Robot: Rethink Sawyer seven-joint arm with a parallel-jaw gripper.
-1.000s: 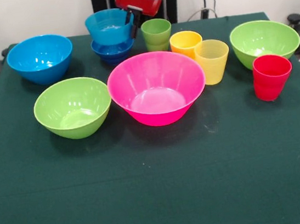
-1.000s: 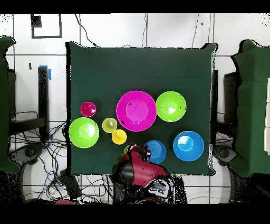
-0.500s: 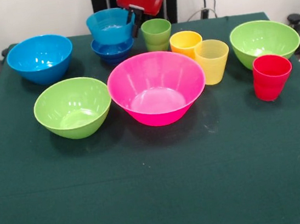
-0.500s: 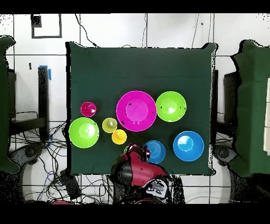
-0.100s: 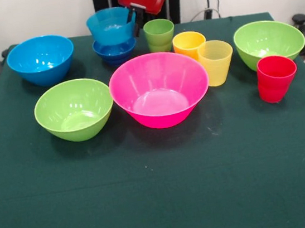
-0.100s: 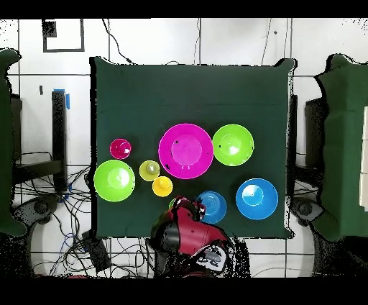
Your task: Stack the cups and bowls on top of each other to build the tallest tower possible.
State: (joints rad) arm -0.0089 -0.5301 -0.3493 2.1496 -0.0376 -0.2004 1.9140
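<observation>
My gripper (image 5: 132,22) hangs at the table's far edge, shut on the right rim of the small light blue bowl (image 5: 110,25). That bowl hangs just above the small dark blue bowl (image 5: 114,50), and the pair is to form the tower (image 6: 212,206). The green cup (image 5: 159,35) stands just right of the gripper. The orange cup (image 5: 188,44), yellow cup (image 5: 216,62) and red cup (image 5: 275,78) stand further right. The large pink bowl (image 5: 159,88) is in the middle. Lime bowls (image 5: 74,109) (image 5: 269,42) sit at its left and far right. The medium blue bowl (image 5: 41,59) is at far left.
The red arm (image 6: 187,234) covers most of the green cup in the overhead view. All the cups and bowls crowd the far half of the green table (image 5: 163,191). Cables lie on the floor beside the table (image 6: 72,208).
The light blue bowl and the gripper shifted slightly, first up and right, then a little back left. Nothing else has moved.
</observation>
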